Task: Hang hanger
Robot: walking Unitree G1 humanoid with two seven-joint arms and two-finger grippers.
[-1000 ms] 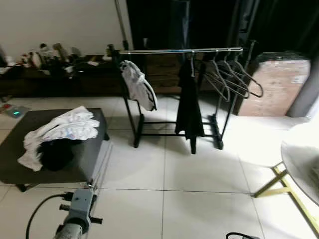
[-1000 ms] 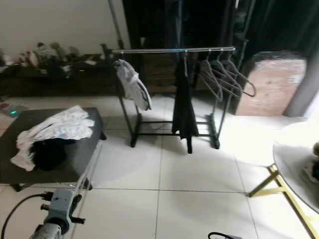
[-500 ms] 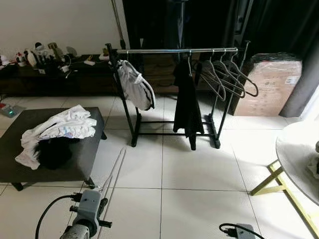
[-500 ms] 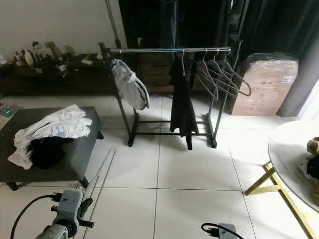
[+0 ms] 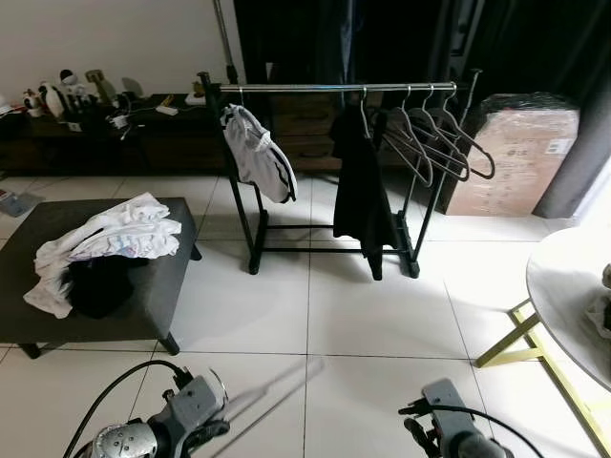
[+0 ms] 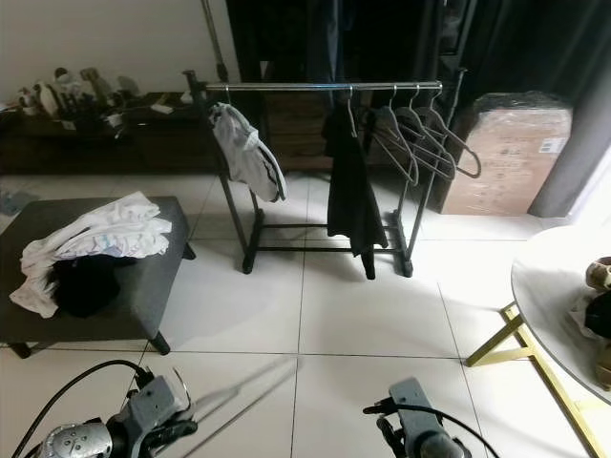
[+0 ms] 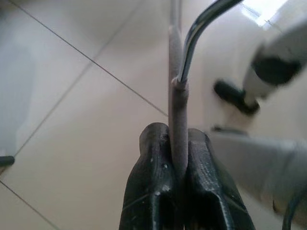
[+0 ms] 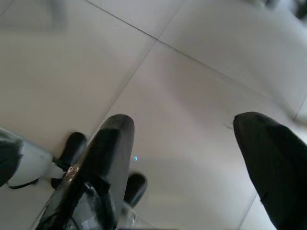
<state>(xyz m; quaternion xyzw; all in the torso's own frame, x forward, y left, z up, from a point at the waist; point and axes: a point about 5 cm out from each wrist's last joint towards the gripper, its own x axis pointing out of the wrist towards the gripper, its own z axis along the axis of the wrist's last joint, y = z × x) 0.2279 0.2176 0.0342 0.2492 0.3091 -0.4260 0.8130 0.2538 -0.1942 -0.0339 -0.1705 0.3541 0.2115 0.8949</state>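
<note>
My left gripper (image 7: 177, 140) is shut on the grey bar of a hanger (image 7: 178, 112), whose metal hook (image 7: 201, 28) curves away above the fingers. In the left eye view the hanger (image 5: 272, 385) is a blurred grey streak low over the floor, right of my left arm (image 5: 181, 417). My right gripper (image 8: 184, 132) is open over bare tiles, and its arm (image 5: 449, 429) sits at the bottom right. The clothes rack (image 5: 334, 88) stands ahead across the floor, holding a white garment (image 5: 256, 153), a black garment (image 5: 363, 181) and several empty hangers (image 5: 434, 143).
A low dark table (image 5: 162, 286) with a heap of white and black clothes (image 5: 100, 253) stands at the left. A round table (image 5: 573, 296) on gold legs is at the right. A wrapped cardboard box (image 5: 516, 157) stands beside the rack. Open tiled floor lies between me and the rack.
Both arms have come up further into view at the bottom. The held hanger has swung from pointing forward to lying out toward the right. The camera has shifted a little.
</note>
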